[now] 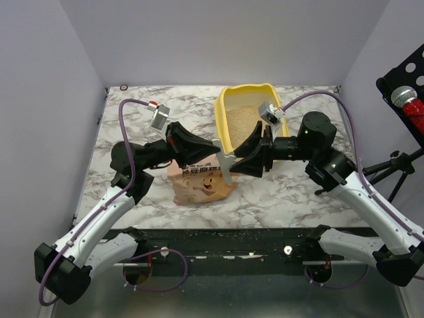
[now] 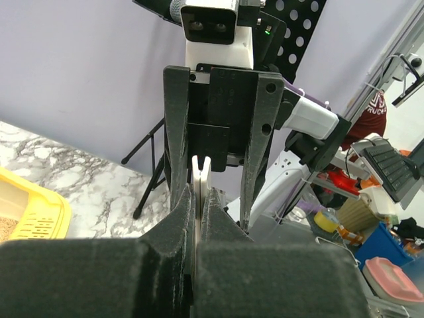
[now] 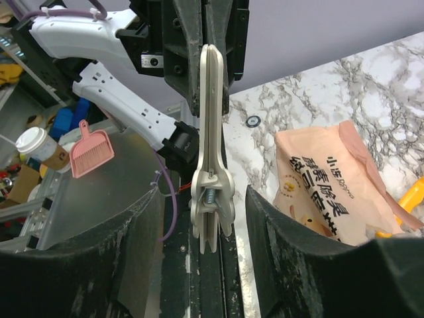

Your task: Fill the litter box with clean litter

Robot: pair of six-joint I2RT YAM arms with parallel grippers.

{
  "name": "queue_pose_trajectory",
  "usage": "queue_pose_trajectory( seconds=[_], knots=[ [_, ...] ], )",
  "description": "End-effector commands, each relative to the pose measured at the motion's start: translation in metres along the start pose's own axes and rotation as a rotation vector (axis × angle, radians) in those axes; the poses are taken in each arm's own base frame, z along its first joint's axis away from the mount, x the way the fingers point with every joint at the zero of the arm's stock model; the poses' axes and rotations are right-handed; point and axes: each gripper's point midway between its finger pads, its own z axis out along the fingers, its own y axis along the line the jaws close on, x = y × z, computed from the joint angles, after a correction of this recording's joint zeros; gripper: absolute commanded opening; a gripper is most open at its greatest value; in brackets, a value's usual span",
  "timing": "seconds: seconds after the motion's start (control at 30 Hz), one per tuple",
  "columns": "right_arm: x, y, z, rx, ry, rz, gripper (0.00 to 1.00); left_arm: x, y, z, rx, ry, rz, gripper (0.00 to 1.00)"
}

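Note:
The yellow litter box (image 1: 227, 99) stands at the back centre, with beige clean litter (image 1: 242, 122) covering its floor; its corner (image 2: 33, 212) shows in the left wrist view. A pinkish-tan bag (image 1: 202, 185) lies flat in front of it. My left gripper (image 1: 215, 149) is shut on a pale plastic bag clip (image 2: 201, 173) held in the air over the bag. My right gripper (image 3: 204, 195) faces it, open, its fingers on either side of the clip's (image 3: 212, 132) spring end with a gap on both sides.
Spilled grains (image 1: 218, 233) dot the table's front edge. A black stand with a red microphone (image 1: 405, 99) rises at the right, outside the table. A pink dustpan (image 3: 91, 151) lies beyond the table. White walls close in the left, back and right.

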Motion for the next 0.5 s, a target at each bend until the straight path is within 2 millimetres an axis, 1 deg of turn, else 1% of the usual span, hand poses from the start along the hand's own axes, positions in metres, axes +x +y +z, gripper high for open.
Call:
queue_pose_trajectory(
  seconds=[0.0, 0.03, 0.07, 0.1, 0.13, 0.17, 0.2, 0.23, 0.27, 0.3, 0.33, 0.37, 0.4, 0.47],
  knots=[
    [-0.007, 0.002, 0.004, -0.014, -0.019, -0.017, 0.59, -0.001, -0.010, -0.001, 0.043, 0.007, 0.027, 0.00],
    [-0.006, 0.002, 0.005, -0.012, -0.018, -0.019, 0.58, -0.001, -0.009, -0.001, 0.041, 0.006, 0.029, 0.00],
    [-0.007, 0.002, 0.005, -0.010, -0.022, -0.021, 0.52, -0.001, -0.010, -0.001, 0.042, 0.007, 0.031, 0.00],
    [-0.008, 0.002, 0.005, -0.007, -0.022, -0.025, 0.37, -0.001, -0.010, -0.001, 0.041, 0.008, 0.030, 0.00],
    [-0.008, -0.001, 0.005, 0.007, -0.025, -0.024, 0.14, -0.001, -0.010, -0.001, 0.044, 0.010, 0.029, 0.00],
    [-0.009, -0.004, 0.005, 0.027, -0.030, -0.025, 0.00, 0.000, -0.010, -0.001, 0.046, 0.013, 0.030, 0.00],
    [-0.008, -0.006, 0.005, 0.046, -0.033, -0.027, 0.00, 0.002, -0.011, -0.001, 0.046, 0.020, 0.029, 0.00],
    [-0.009, -0.008, 0.003, 0.059, -0.038, -0.036, 0.00, 0.003, -0.010, -0.002, 0.043, 0.029, 0.024, 0.10],
    [-0.008, -0.010, 0.002, 0.080, -0.041, -0.035, 0.00, 0.005, -0.009, -0.003, 0.034, 0.041, 0.027, 0.32],
    [-0.009, -0.012, 0.000, 0.102, -0.049, -0.040, 0.00, 0.008, -0.005, -0.004, 0.007, 0.061, 0.030, 0.48],
    [-0.008, -0.012, -0.001, 0.109, -0.051, -0.047, 0.00, 0.010, 0.002, -0.006, -0.042, 0.074, 0.049, 0.61],
    [-0.009, -0.013, -0.003, 0.124, -0.057, -0.052, 0.00, 0.011, 0.008, -0.009, -0.087, 0.083, 0.068, 0.68],
    [-0.010, -0.015, -0.005, 0.143, -0.063, -0.050, 0.00, 0.012, 0.012, -0.013, -0.124, 0.091, 0.094, 0.72],
    [-0.011, -0.018, -0.007, 0.166, -0.064, -0.052, 0.00, 0.011, 0.020, -0.022, -0.209, 0.099, 0.142, 0.75]
  ],
)
